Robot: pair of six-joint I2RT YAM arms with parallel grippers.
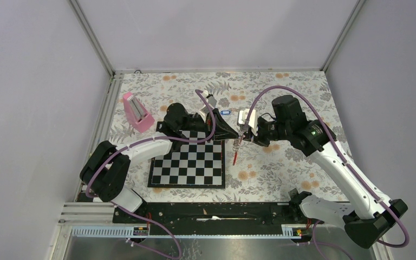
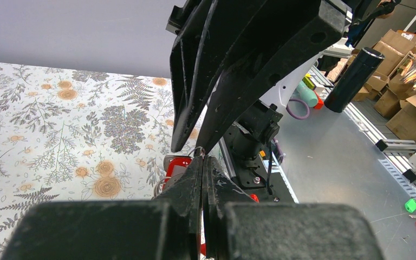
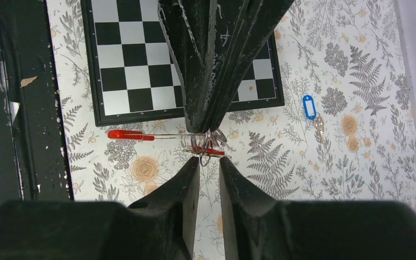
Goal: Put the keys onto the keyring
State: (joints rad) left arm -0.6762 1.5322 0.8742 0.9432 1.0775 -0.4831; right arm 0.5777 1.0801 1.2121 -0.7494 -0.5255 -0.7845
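The keyring (image 3: pixel 203 142) is a small wire ring held in the air over the floral cloth. My left gripper (image 3: pixel 205 127) is shut on its upper part; it also shows in the top view (image 1: pixel 233 136) and in its own view (image 2: pixel 203 158). A red strap-like fob (image 3: pixel 131 135) hangs off the ring. The red-tagged key (image 2: pixel 177 162) sits right at the ring. My right gripper (image 3: pixel 208 161) faces the left one, jaws a little apart, with the ring's lower edge between its fingertips (image 3: pixel 194 162). The blue-tagged key (image 3: pixel 309 106) lies on the cloth, apart from both grippers.
A chessboard (image 1: pixel 188 162) lies under and in front of the left arm. A pink wedge block (image 1: pixel 136 112) stands at the far left. White frame walls close the cloth at the back and sides. The arms' base rail (image 1: pixel 206 211) runs along the near edge.
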